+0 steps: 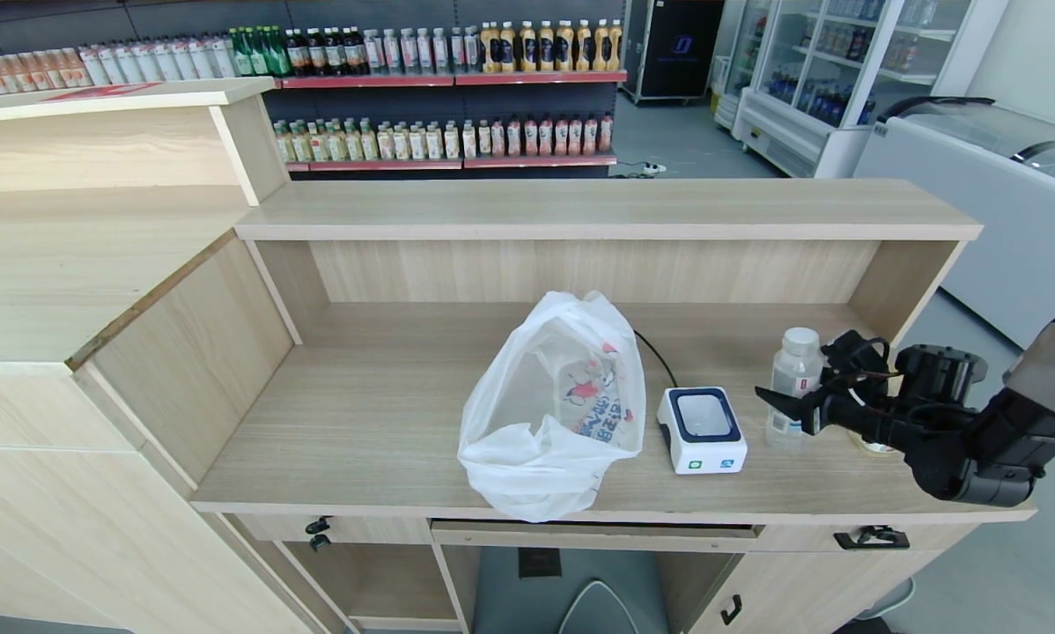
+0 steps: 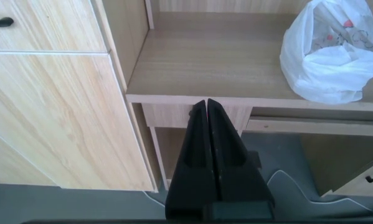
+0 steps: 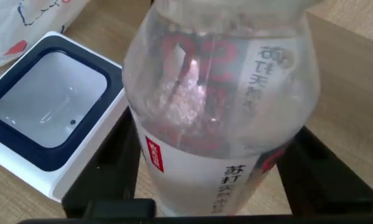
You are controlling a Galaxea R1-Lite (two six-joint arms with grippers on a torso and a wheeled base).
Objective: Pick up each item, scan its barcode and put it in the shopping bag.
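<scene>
R: my right gripper (image 1: 796, 394) spread either side of the bottle (image 1: 797, 363), upright on the counter (image 1: 387, 414) | scanner (image 1: 701, 429) just beside bottle, bag (image 1: 554, 405) beyond | L: my left gripper (image 2: 206, 103) pressed together, below counter edge

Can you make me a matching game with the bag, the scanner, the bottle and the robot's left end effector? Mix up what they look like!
Things:
1. shopping bag
2. scanner
3. bottle
4. left end effector

How they look:
A. shut, fingers pressed together
B. clear, with a white cap
C. small white box with a dark-rimmed window on top
D. crumpled white plastic with something inside

Pairs: 1-D, 2-C, 3-B, 4-A.
</scene>
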